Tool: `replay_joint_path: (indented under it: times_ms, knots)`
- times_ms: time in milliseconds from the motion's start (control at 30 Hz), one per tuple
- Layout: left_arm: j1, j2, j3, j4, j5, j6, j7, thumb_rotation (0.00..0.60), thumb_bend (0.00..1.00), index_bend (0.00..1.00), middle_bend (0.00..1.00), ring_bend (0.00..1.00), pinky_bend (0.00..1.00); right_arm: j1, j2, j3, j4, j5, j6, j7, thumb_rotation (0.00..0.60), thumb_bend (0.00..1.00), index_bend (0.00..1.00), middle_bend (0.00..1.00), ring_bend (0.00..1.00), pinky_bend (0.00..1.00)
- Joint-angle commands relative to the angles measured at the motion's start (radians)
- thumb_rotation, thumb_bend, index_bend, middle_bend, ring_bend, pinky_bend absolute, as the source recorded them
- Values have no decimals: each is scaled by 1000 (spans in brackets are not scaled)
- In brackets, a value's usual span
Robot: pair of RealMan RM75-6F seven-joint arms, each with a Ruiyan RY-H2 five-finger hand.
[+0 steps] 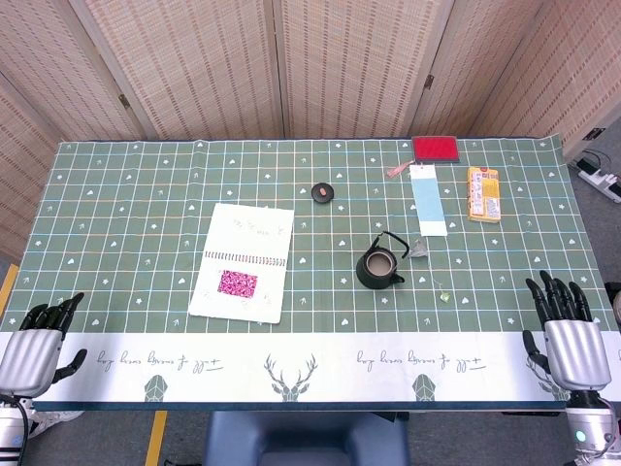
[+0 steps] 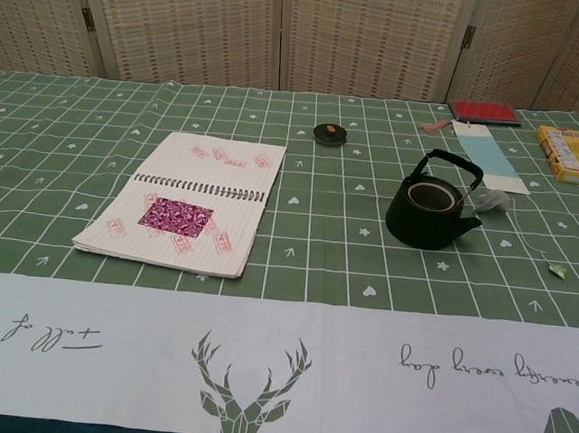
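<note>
left hand is resting empty, fingers apart, at the surface edge | right hand likewise | teapot is sitting untouched mid-surface, lid lying apart | nothing begun

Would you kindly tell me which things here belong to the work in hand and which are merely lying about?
In hand, nearest the empty left hand and right hand: notebook, teapot, tea bag.

Lying about, farther back: round black lid, blue strip, red pad, yellow box.
</note>
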Motion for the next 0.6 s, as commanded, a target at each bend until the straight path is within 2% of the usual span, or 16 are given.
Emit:
replay_joint_path:
  times_ms: [33, 300, 400, 533, 600]
  knots:
    - [-4, -2, -4, 3, -11, -9, 3, 600, 283, 15, 134, 185, 137, 4, 0, 5, 3, 11, -11, 2, 600, 449, 47, 0, 0, 0]
    - [-10, 0, -6, 4, -15, -19, -8, 600, 283, 15, 134, 185, 137, 22, 4, -11, -12, 8, -62, -10, 600, 449, 47, 0, 0, 0]
    - [-10, 4, -4, 3, -13, -21, -21, 600, 283, 15, 134, 185, 137, 46, -31, -9, 20, -18, -77, -45, 600, 448, 61, 0, 0, 0]
    - [-6, 10, -1, 1, -6, -14, -37, 600, 283, 15, 134, 185, 137, 83, -167, 3, 173, -70, -73, 9, 600, 448, 218, 0, 0, 0]
    - [-3, 11, -3, 0, -8, -6, -42, 600, 283, 15, 134, 185, 137, 93, -236, 16, 256, -62, -72, -1, 600, 448, 246, 0, 0, 0]
